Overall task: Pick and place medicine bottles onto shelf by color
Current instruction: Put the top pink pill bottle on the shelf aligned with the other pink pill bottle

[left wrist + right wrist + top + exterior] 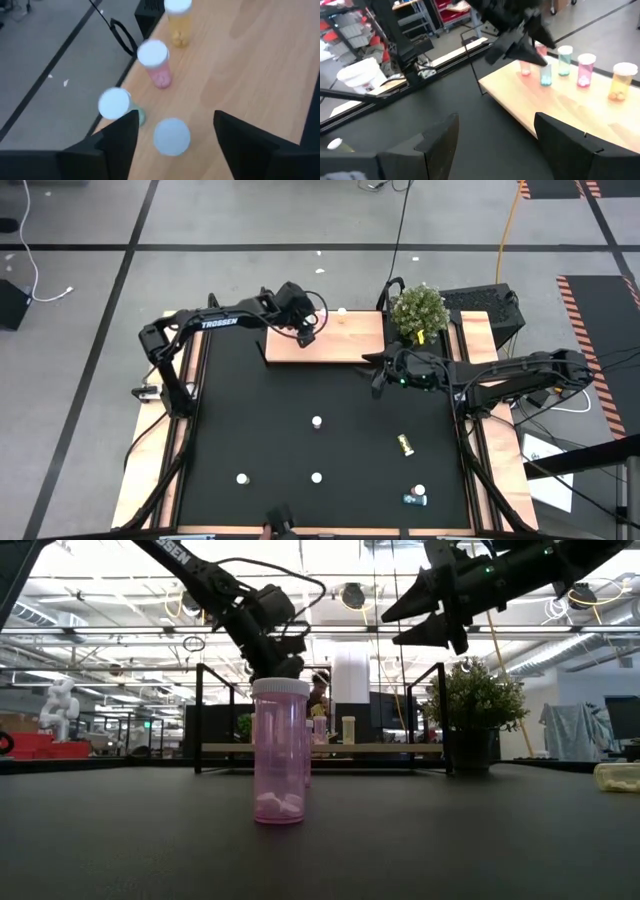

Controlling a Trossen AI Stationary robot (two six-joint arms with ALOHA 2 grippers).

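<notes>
Lying scattered on the black-matted surface (250, 410) nearest the camera are the small white-capped medicine bottles still to be sorted: a teal one tipped over (414, 499) at the near right, a yellow one on its side (404, 445) just beyond it, and upright ones (316, 477) toward the middle; the low view shows a pink translucent one (280, 751) standing close to its lens. Farther back, the right end effector (381, 373) hangs over the mat by the near right corner of the light-wood shelf board with black brackets (345, 340), fingers spread and holding nothing. At the far left of the shelf, the left end effector (172, 131) stands just above a pale blue-capped bottle (171, 136), jaws apart either side of it, apparently releasing it into the row beside a teal (116, 104), a pink (155, 62) and a yellow bottle (178, 22). The placing step looks nearly done; next the left arm should lift straight up without knocking the row. White lettering on the left arm (220, 322) reads "TROSSEN".
</notes>
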